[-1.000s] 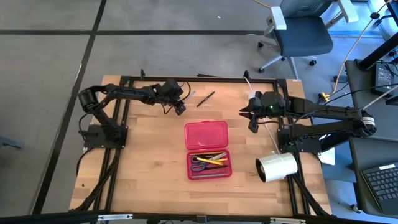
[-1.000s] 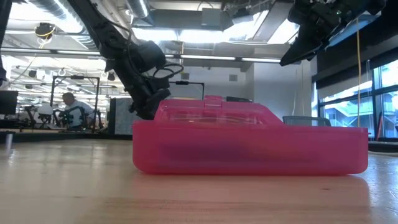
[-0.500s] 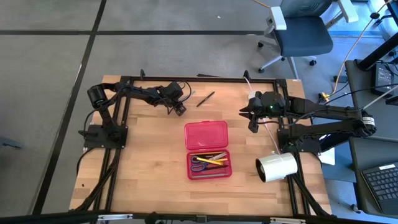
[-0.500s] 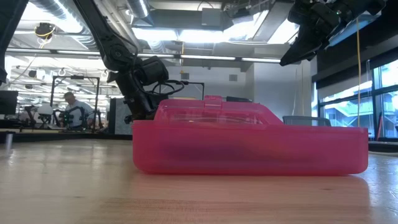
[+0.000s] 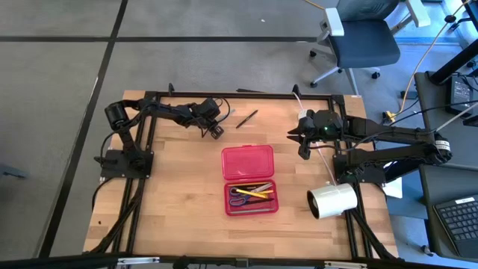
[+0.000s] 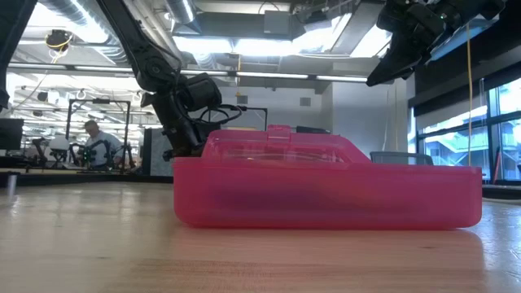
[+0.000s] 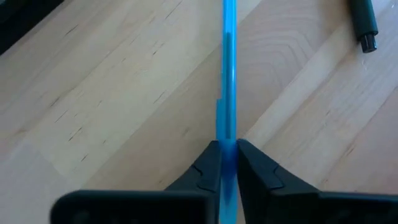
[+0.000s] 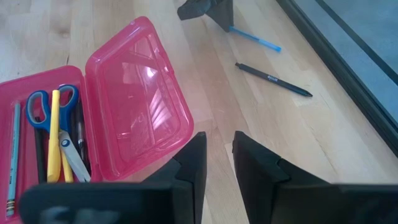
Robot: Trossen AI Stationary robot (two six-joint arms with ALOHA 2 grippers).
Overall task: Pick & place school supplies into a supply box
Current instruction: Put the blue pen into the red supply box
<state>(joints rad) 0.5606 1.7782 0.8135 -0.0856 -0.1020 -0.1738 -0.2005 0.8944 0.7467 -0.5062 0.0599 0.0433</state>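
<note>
Wooden tabletop [image 5: 179, 187] with a black frame around it, grey floor all round, and an office chair [image 5: 358, 37] parked past the far edge. From table height you can see an open workshop-type room behind, with a person [image 6: 91, 140] sitting at a desk way off in the background.

Middle of the table is the red pencil case [image 5: 249, 179], lying open: lid flat toward the far side, tray nearer the front. In the tray there's a pair of blue-handled scissors [image 8: 42, 104], a yellow pen [image 8: 54, 134] and a few more thin pens and pencils alongside.

Left gripper [image 5: 215, 131] is down at the table near the far edge, on the far-left side of the case, and its fingers [image 7: 208, 165] are pinched right onto a blue pen [image 7: 228, 81]. The pen is still lying flat on the wood, sticking straight out from between the tips. Just beside it is a black pen [image 5: 247, 119], loose on the table and not touching the blue one.

Right gripper [image 5: 302, 143] hangs above the table off to the right of the case, holding nothing, with its fingers [image 8: 189, 165] only a narrow gap apart.

Big white roll [image 5: 331, 201] sits at the right edge of the table, near the tray end of the case.
</note>
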